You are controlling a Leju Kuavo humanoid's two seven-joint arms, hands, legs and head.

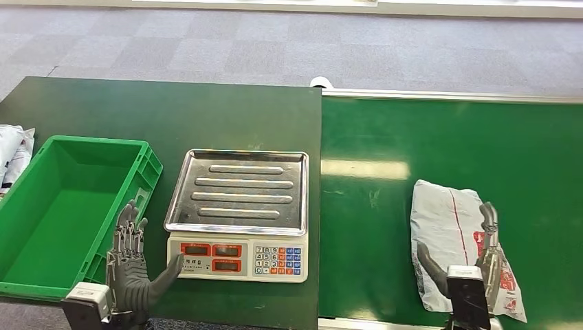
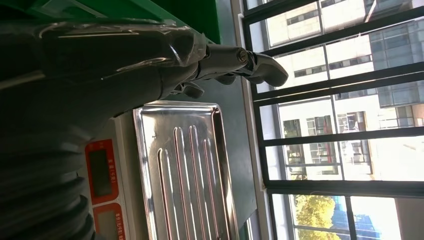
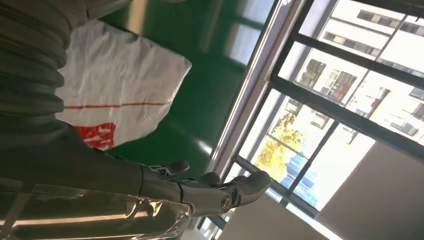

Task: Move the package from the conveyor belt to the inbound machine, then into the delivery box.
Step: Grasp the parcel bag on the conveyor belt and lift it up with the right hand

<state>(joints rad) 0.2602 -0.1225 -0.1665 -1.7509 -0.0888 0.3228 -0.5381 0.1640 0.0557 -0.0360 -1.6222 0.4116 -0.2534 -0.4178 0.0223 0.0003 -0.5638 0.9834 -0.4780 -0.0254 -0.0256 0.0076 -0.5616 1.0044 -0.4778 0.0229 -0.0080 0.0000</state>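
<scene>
The package (image 1: pixel 459 240), a white poly mailer with red print, lies flat on the green conveyor belt (image 1: pixel 440 158), not yet lifted; the right hand (image 1: pixel 474 258) is over its near end, fingers (image 1: pixel 489 218) spread and thumb out on the opposite side, seemingly poised to straddle it, though whether they touch the film is hard to tell. The left hand (image 1: pixel 130 265) hovers empty, fingers apart, at the counter's (image 1: pixel 172 110) near edge between the green delivery box (image 1: pixel 41 206) and the scale (image 1: pixel 237 213), likely waiting clear of the transfer path. The scale's steel tray (image 1: pixel 237 189), serving as the inbound machine, sits bare just beside the belt; more mailers (image 1: pixel 14 155) lie beyond the box.
</scene>
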